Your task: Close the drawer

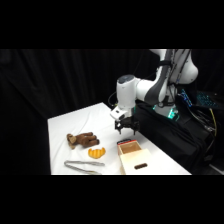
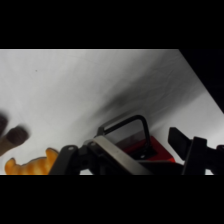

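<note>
Gripper [image 1: 125,128] hangs above the table just behind the drawer [image 1: 133,156]; it is open.

The pale drawer stands pulled open near the white table's [image 1: 65,125] front edge, brown inside showing, a small dark handle [image 1: 140,166] on its front. To its left lie an orange toy [image 1: 96,152], a brown plush toy [image 1: 81,140] and metal tongs [image 1: 82,165]. In the wrist view the orange toy [image 2: 30,164] shows at lower left.
</note>
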### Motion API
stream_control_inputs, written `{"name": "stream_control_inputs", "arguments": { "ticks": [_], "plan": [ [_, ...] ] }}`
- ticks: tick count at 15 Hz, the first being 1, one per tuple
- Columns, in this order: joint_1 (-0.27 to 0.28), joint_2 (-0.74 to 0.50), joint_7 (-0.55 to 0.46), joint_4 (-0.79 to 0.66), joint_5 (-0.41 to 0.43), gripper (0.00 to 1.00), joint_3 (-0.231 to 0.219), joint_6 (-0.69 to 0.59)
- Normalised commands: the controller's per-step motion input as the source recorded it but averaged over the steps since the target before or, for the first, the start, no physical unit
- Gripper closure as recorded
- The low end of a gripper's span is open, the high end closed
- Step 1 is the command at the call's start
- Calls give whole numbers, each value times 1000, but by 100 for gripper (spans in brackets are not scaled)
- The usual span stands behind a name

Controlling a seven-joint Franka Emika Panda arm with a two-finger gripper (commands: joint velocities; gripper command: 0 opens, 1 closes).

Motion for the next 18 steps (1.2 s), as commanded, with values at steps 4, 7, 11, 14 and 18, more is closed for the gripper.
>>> {"name": "stream_control_inputs", "arguments": {
  "ticks": [4,7,11,14,18],
  "plan": [
    [-123,298,-518,196,104,0,190,157],
    [-59,246,-288,236,3,0,205,79],
    [89,187,-75,241,-115,0,167,20],
    [157,131,8,224,-128,0,149,-41],
    [192,105,78,218,-117,0,143,-83]
  ]
}}
